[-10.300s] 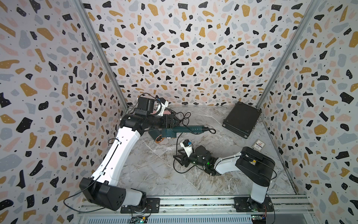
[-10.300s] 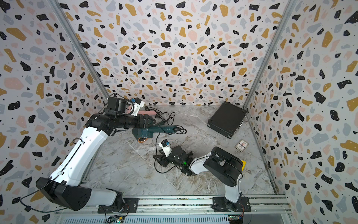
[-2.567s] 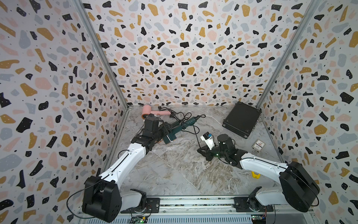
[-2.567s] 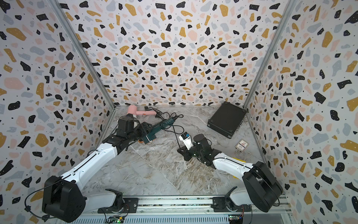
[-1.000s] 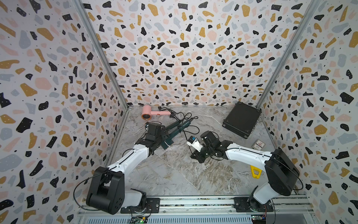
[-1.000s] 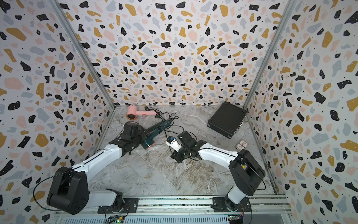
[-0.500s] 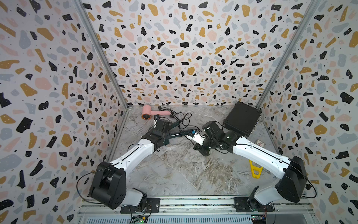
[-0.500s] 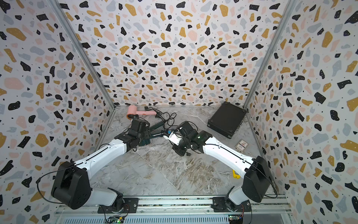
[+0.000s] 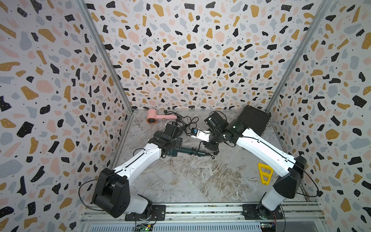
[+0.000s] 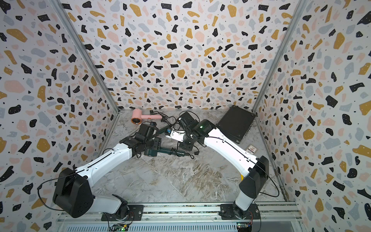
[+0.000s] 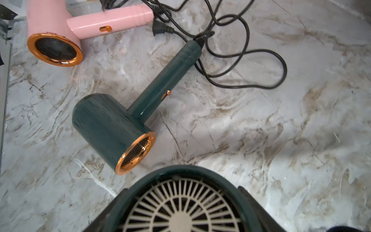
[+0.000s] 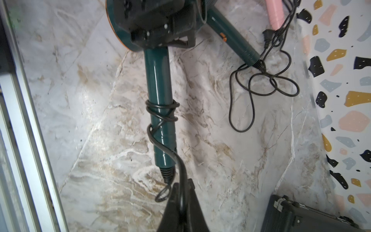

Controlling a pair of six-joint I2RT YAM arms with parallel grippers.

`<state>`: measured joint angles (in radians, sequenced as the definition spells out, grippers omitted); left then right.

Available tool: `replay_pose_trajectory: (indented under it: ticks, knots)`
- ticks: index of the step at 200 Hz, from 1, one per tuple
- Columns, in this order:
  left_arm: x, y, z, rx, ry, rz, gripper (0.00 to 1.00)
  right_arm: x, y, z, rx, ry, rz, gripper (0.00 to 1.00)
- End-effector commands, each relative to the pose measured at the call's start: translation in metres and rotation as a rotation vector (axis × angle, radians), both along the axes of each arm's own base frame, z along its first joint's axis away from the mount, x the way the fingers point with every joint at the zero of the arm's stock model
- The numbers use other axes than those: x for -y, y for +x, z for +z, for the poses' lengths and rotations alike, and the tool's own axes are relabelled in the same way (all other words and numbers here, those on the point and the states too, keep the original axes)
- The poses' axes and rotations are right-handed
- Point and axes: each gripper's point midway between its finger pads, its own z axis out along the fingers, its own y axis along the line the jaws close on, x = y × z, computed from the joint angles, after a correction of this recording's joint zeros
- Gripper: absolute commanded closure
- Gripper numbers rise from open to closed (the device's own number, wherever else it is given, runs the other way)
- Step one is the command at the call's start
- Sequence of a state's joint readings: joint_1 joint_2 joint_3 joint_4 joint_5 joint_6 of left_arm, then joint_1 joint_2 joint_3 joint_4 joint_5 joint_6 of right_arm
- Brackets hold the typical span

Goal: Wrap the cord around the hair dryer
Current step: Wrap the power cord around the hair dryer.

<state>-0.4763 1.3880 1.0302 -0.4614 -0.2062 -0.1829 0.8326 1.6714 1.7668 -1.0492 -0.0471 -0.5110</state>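
The dryer [image 9: 170, 153] is held low at mid-table, a little left of centre. The left claw [image 9: 174, 149] is clenched across its head. Its handle [image 12: 158, 80] points right, so the long axis runs left to right, with the tail end slightly nearer than the head.

The cord [image 12: 159, 106] already makes a few crossed turns round the middle of the handle. From there it runs along the handle to the right claw [image 12: 181, 190], which is pinched tight on it. That claw sits just off the tail, right of it and a touch farther back, almost in line with the axis.

The next turn likely depends on this line-up. The right claw must leave the axis and circle it, leading the cord back leftward over bare handle, while the left claw holds the axis steady. A small loop shows by the tail, but I cannot tell how much slack trails behind the claw.

Farther back, a spare dryer [image 11: 112, 128] lies on the table under the left wrist. A pink dryer [image 11: 52, 40] lies at the far left. Their loose cords [image 11: 241, 60] are tangled, well apart from the held cord.
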Motion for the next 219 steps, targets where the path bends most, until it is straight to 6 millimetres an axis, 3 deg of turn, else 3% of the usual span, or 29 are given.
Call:
replay_pose_trajectory:
  ticks: [1, 27, 43, 72, 113, 130, 173, 219]
  knots:
    - [-0.013, -0.017, 0.007, -0.002, 0.130, -0.057, 1.00, 0.037, 0.007, 0.029, 0.114, -0.132, -0.005, 1.00]
    - [-0.035, -0.015, 0.020, 0.055, 0.213, 0.038, 1.00, 0.047, 0.014, 0.037, 0.123, -0.166, -0.023, 1.00]
    - [-0.034, -0.018, 0.019, 0.047, 0.205, 0.033, 1.00, 0.047, 0.020, 0.041, 0.139, -0.147, -0.019, 1.00]
    - [-0.010, -0.032, 0.017, 0.009, 0.110, -0.076, 1.00, 0.041, 0.040, 0.034, 0.172, -0.077, 0.005, 1.00]
    - [0.006, -0.068, 0.006, -0.111, 0.184, -0.253, 1.00, 0.035, 0.037, 0.019, 0.057, 0.003, 0.113, 1.00]
    - [0.022, -0.086, 0.005, -0.159, 0.108, -0.340, 1.00, 0.031, 0.031, 0.017, 0.012, 0.053, 0.159, 1.00]
    - [0.071, -0.115, 0.031, -0.169, -0.212, -0.513, 1.00, 0.016, 0.011, 0.010, -0.151, 0.206, 0.264, 1.00]
    - [0.108, -0.122, 0.070, -0.110, -0.474, -0.599, 1.00, 0.011, 0.006, 0.015, -0.294, 0.390, 0.268, 1.00]
